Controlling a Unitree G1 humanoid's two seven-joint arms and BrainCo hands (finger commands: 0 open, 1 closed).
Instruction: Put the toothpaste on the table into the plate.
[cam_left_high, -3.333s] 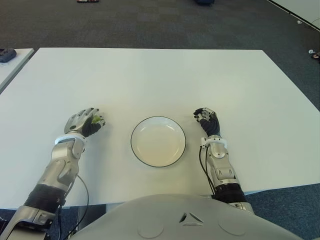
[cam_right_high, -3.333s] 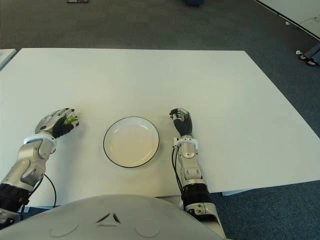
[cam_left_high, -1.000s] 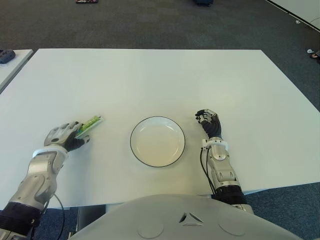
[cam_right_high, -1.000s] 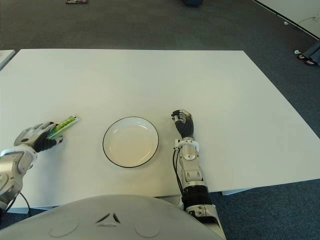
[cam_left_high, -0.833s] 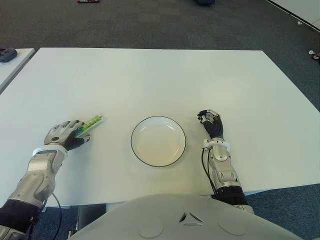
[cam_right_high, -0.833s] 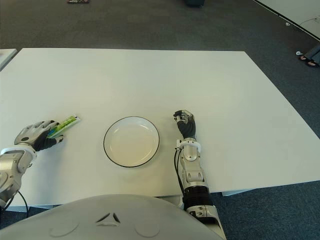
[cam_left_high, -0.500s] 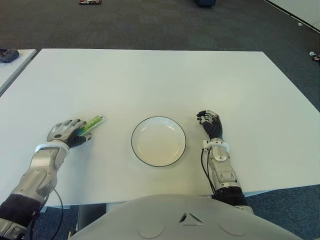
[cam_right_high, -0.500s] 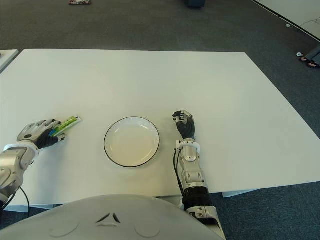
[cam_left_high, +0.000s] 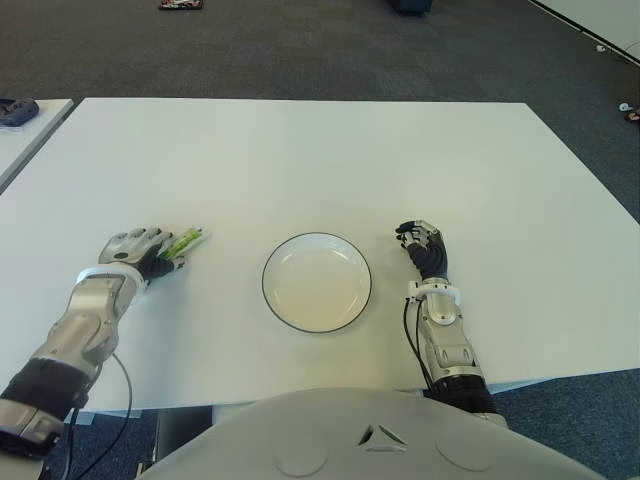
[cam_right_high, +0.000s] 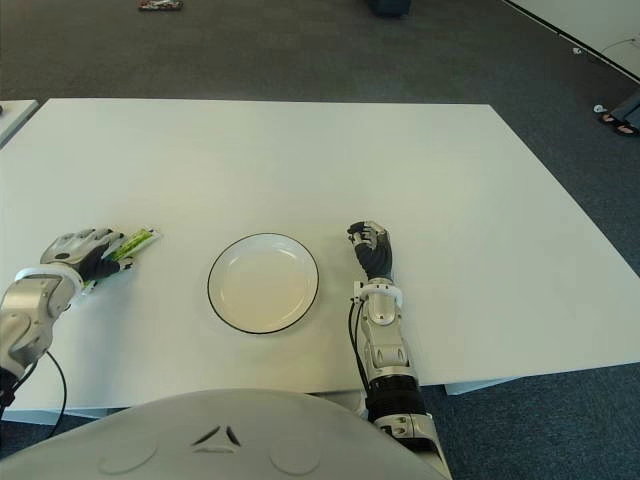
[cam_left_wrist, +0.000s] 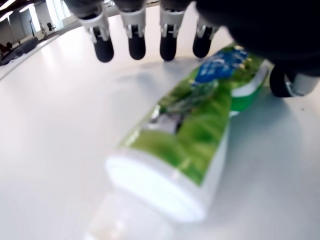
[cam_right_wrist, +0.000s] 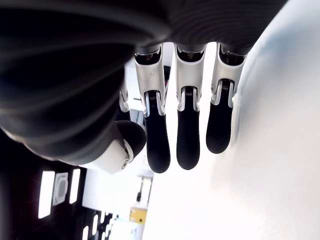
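White table (cam_left_high: 300, 160), green-and-white toothpaste (cam_left_high: 182, 243) lying flat under left robot hand (cam_left_high: 137, 250), fingers unclenched.

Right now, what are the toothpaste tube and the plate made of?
The toothpaste tube looks like soft, glossy plastic, printed green with a white cap; light shines off it. The plate looks like glazed ceramic, smooth cream with a thin dark rim, though it could be enamel.

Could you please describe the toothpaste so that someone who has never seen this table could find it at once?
On the white table, look to the robot's left of the black-rimmed plate. There the toothpaste lies flat under the fingers of the left hand, which are not closed on it. It is the only green thing on the table.
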